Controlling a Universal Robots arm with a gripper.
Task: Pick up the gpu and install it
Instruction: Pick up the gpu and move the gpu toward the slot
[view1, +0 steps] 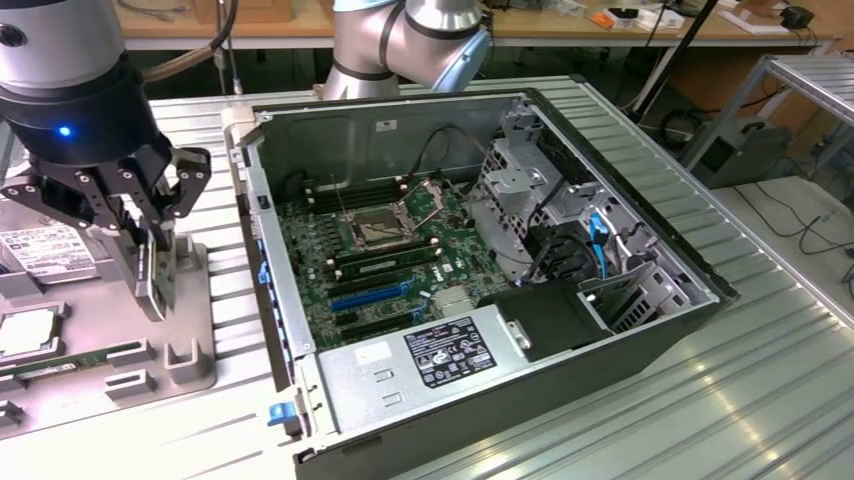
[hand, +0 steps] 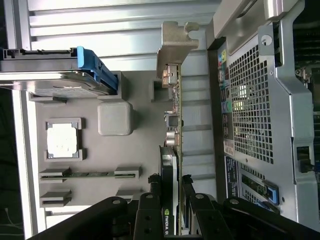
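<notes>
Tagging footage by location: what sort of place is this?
Probably a robotics lab or workshop: an open computer case sits on a ribbed metal table beside a grey parts fixture, with wooden workbenches behind.

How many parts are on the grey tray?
3: silver hard drive at one end, square processor chip beside it, narrow green memory stick next; the black graphics card is in the gripper.

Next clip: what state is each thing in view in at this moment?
gripper: closed on the gpu, one finger on each face.
gpu: held in the air over the tray, not installed.
computer case: side open, motherboard exposed.
memory stick: lying in its tray slot.
hard drive: lying label up.
</notes>
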